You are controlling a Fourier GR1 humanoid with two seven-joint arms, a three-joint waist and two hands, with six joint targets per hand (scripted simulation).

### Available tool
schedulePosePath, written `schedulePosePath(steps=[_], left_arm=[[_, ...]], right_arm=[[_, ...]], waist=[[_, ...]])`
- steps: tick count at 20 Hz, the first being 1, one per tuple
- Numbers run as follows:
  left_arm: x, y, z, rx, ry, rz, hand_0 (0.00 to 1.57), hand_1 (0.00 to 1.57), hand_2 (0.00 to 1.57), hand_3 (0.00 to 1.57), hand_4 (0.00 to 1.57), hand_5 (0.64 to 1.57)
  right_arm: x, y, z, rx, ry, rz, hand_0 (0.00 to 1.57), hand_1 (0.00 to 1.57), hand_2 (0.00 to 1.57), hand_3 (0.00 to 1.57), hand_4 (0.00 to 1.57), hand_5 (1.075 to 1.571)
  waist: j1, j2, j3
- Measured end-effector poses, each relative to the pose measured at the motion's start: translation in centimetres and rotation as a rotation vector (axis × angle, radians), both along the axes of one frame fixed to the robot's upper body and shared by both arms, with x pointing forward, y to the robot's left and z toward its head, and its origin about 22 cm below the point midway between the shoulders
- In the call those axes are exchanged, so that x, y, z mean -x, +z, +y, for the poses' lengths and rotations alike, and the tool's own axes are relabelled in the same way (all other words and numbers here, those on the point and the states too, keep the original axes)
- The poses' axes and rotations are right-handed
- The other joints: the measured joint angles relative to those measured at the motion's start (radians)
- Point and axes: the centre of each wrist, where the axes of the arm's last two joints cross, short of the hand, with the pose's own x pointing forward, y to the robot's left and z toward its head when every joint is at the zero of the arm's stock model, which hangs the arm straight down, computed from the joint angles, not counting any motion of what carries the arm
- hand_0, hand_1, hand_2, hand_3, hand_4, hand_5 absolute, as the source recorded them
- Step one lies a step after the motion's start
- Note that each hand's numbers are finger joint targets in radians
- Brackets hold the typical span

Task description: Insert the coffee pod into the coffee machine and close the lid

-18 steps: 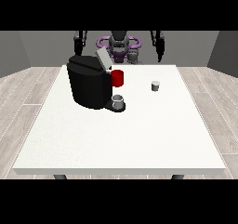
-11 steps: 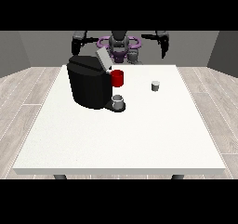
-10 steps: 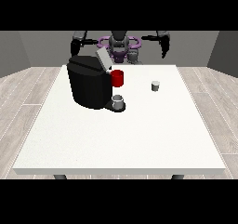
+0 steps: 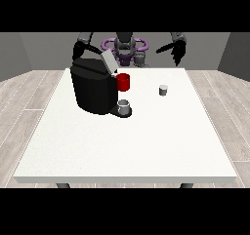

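A black coffee machine (image 4: 93, 88) stands on the left half of the white table (image 4: 127, 146), its grey lid (image 4: 108, 62) tilted up and open. It has a red part (image 4: 123, 82) at its front and a grey cup (image 4: 124, 105) on its tray. The small grey coffee pod (image 4: 163, 89) stands upright on the table to the machine's right. The hand at the view's right (image 4: 178, 52) hangs open above the table's far edge, beyond the pod and apart from it. The hand at the view's left (image 4: 76, 51) is raised behind the machine, partly merged with its dark body.
The robot's torso (image 4: 125, 48) stands behind the far table edge. The table's near edge (image 4: 127, 179) runs across the lower part of the view, and grey wooden floor (image 4: 29, 97) surrounds the table on both sides.
Both arms have swung up and outward from the torso. The hand at the view's right moved further right, above the far table edge. Pod, cup and machine have not moved.
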Motion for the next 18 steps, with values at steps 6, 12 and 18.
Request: schedulePosePath(steps=[6,12,18], left_arm=[[-3.0,1.7,2.4,-0.121,0.045,0.026,0.00,0.00,0.00,0.00,0.00,1.571],[-5.3,2.3,3.7,-0.235,0.059,0.046,0.00,0.00,0.00,0.00,0.00,1.571],[-7.0,1.9,4.1,-0.312,0.053,0.076,0.00,0.00,0.00,0.00,0.00,1.571]], right_arm=[[-0.8,1.0,1.6,-0.018,0.065,-0.041,0.00,0.00,0.00,0.00,0.00,1.571],[-2.1,2.0,3.5,-0.003,0.082,-0.073,0.00,0.00,0.00,0.00,0.00,1.571],[-3.6,3.0,3.9,-0.024,0.098,-0.060,0.00,0.00,0.00,0.00,0.00,1.571]], waist=[[-0.070,0.075,0.0001],[-0.096,0.164,-0.0002],[-0.097,0.202,-0.0002]])
